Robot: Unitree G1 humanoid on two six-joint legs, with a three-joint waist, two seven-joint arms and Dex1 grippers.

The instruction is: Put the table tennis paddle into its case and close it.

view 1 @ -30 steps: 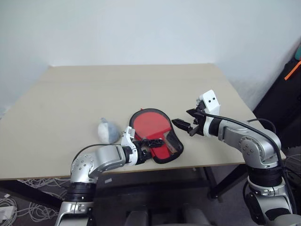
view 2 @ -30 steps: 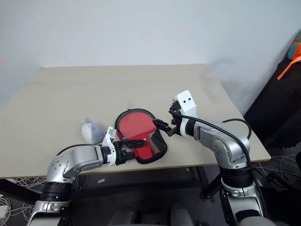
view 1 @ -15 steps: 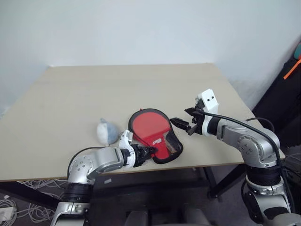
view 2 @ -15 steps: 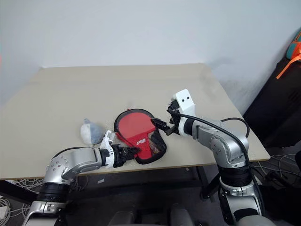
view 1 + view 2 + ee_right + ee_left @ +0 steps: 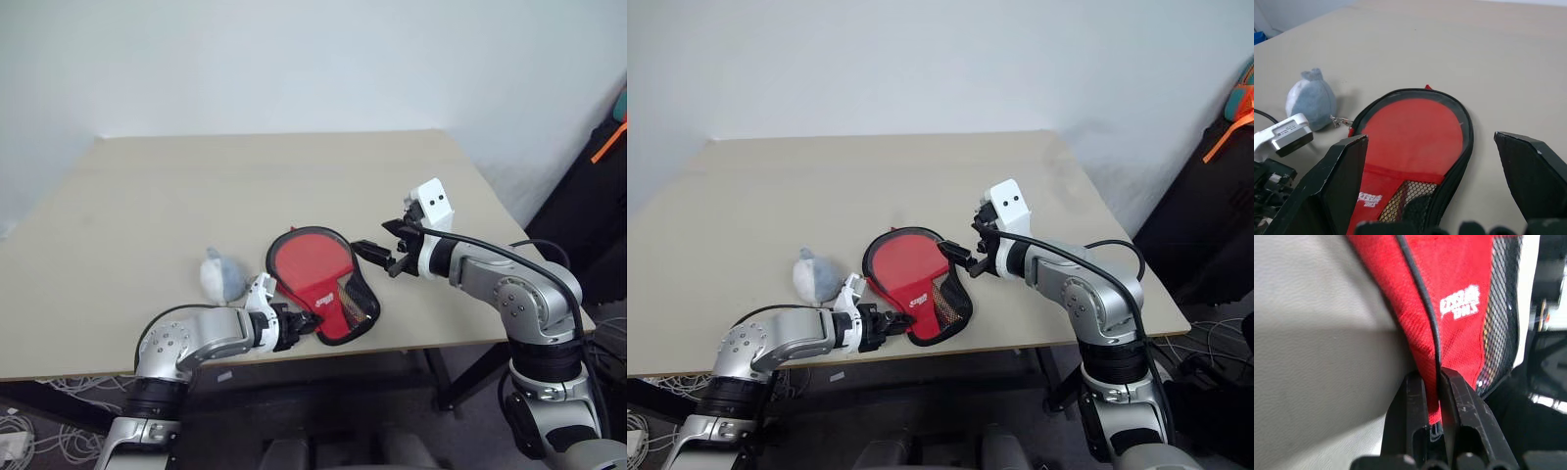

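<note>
The case (image 5: 315, 272) lies red side up near the table's front edge, with black edging, a mesh pocket and a white label (image 5: 1460, 301). My left gripper (image 5: 300, 324) is shut on the case's narrow end. In the left wrist view both fingers (image 5: 1411, 411) pinch the red fabric and black edging. My right gripper (image 5: 377, 240) hangs open just right of the case, above the table. Its wrist view looks down on a smooth round red area (image 5: 1418, 134) inside the edging. I cannot tell whether that is the paddle's face. No handle shows.
A fluffy grey-white ball (image 5: 221, 274) sits just left of the case. The tan table (image 5: 245, 186) stretches bare behind them. Its front edge runs right under my left gripper. A black bag with an orange strap (image 5: 609, 147) stands off the table's right side.
My left gripper, open over the case's narrow end a second ago, has shut on it. The narrow end has swung slightly toward the left arm. The right gripper has stayed put.
</note>
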